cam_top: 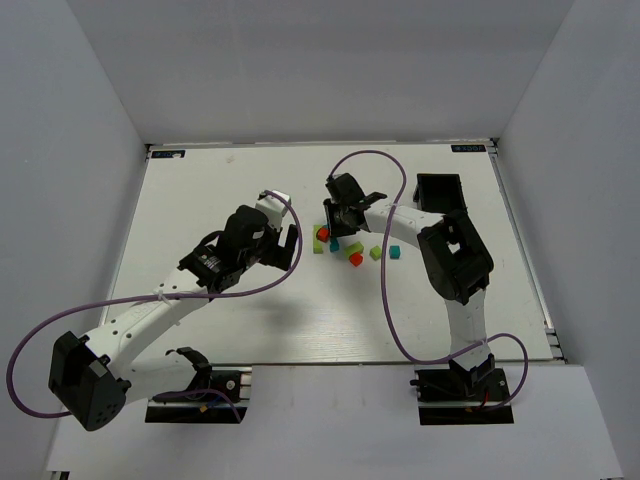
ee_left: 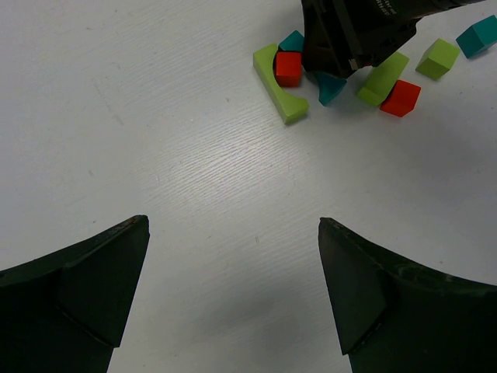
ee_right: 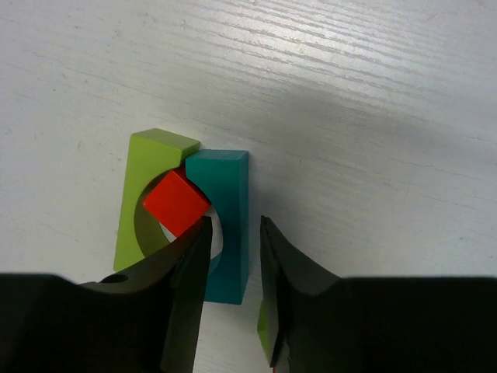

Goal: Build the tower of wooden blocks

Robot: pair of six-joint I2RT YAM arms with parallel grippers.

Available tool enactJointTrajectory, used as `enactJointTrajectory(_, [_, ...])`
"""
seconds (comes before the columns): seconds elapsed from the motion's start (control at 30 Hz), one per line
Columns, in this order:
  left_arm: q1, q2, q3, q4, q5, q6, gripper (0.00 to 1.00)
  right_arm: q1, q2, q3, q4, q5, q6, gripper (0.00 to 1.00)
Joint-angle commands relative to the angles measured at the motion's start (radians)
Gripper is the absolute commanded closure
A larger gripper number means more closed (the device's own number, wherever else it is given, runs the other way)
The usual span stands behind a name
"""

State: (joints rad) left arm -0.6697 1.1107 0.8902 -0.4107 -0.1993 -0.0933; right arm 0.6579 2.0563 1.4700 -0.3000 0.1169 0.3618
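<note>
No stacked column shows; the blocks lie loose on the white table. A lime arch block (ee_right: 144, 198) and a teal arch block (ee_right: 231, 225) lie side by side, with a red cube (ee_right: 177, 202) in the round hollow between them. My right gripper (ee_right: 233, 241) hangs just over them, its jaws a narrow gap apart, straddling the teal arch's wall, one finger beside the red cube. It holds nothing that I can see. In the top view it (cam_top: 326, 226) is over the teal arch. My left gripper (ee_left: 233, 225) is open and empty over bare table, left of the blocks.
More loose blocks lie to the right: a lime bar (ee_left: 382, 78), a red block (ee_left: 400, 97), a lime cube (ee_left: 437, 58) and a teal cube (ee_left: 477, 35). A black rectangular tray (cam_top: 440, 190) stands at the back right. White walls enclose the table.
</note>
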Motion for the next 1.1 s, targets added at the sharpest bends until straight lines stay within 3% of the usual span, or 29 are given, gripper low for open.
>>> enactJointTrajectory(0.0, [0.002, -0.009, -0.007, 0.003, -0.011, 0.007, 0.00, 0.006, 0.004, 0.029, 0.027, -0.002, 0.000, 0.61])
enactJointTrajectory(0.3, [0.002, -0.009, -0.007, 0.003, -0.011, 0.007, 0.00, 0.006, -0.034, 0.013, 0.029, -0.022, -0.015, 0.59])
enactJointTrajectory(0.7, [0.002, -0.009, -0.007, 0.003, -0.011, 0.007, 0.00, -0.007, -0.239, -0.082, 0.090, -0.017, -0.104, 0.59])
enactJointTrajectory(0.77, [0.002, -0.009, -0.007, 0.003, -0.011, 0.007, 0.00, -0.014, -0.249, -0.088, 0.090, -0.062, -0.213, 0.63])
enactJointTrajectory(0.87, [0.002, -0.009, -0.007, 0.003, -0.011, 0.007, 0.00, -0.030, -0.257, -0.100, 0.087, -0.234, -0.392, 0.82])
enactJointTrajectory(0.97, [0.002, -0.009, -0.007, 0.003, -0.011, 0.007, 0.00, -0.050, -0.252, -0.131, 0.081, -0.370, -0.535, 0.82])
enactJointTrajectory(1.07, [0.002, -0.018, -0.007, -0.007, -0.011, 0.007, 0.00, -0.064, -0.222, -0.114, 0.036, -0.384, -0.671, 0.81])
